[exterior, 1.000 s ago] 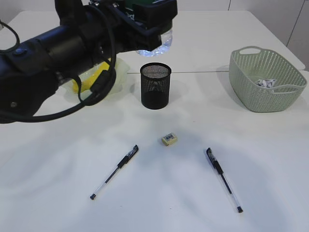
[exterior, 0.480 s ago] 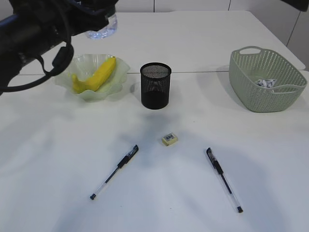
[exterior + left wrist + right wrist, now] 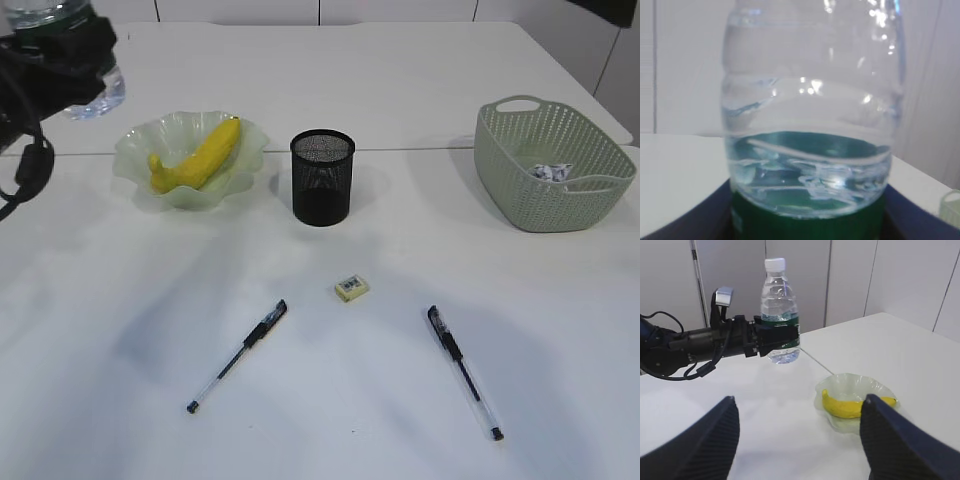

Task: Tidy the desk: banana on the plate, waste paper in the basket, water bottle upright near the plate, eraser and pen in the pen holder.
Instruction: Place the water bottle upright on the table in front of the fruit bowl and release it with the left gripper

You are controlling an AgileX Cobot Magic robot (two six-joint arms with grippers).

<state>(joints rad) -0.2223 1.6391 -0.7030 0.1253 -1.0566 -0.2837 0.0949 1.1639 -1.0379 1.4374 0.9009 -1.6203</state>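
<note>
My left gripper (image 3: 62,62) is shut on the clear water bottle (image 3: 102,93) and holds it upright above the table, left of the plate (image 3: 137,152). The bottle fills the left wrist view (image 3: 810,115) and also shows in the right wrist view (image 3: 779,310). The banana (image 3: 203,152) lies on the plate. The black mesh pen holder (image 3: 322,178) stands mid-table. The eraser (image 3: 350,288) and two pens (image 3: 240,354) (image 3: 464,371) lie in front of it. My right gripper (image 3: 797,435) is open and empty, high above the table, facing the plate (image 3: 855,385).
A green basket (image 3: 520,180) at the right holds crumpled paper (image 3: 551,172). A seam between two tabletops runs behind the plate and pen holder. White cabinet panels stand behind the table.
My left arm has swung left with the bottle, from above the pen holder to the left of the plate. The plate and banana are now uncovered.
</note>
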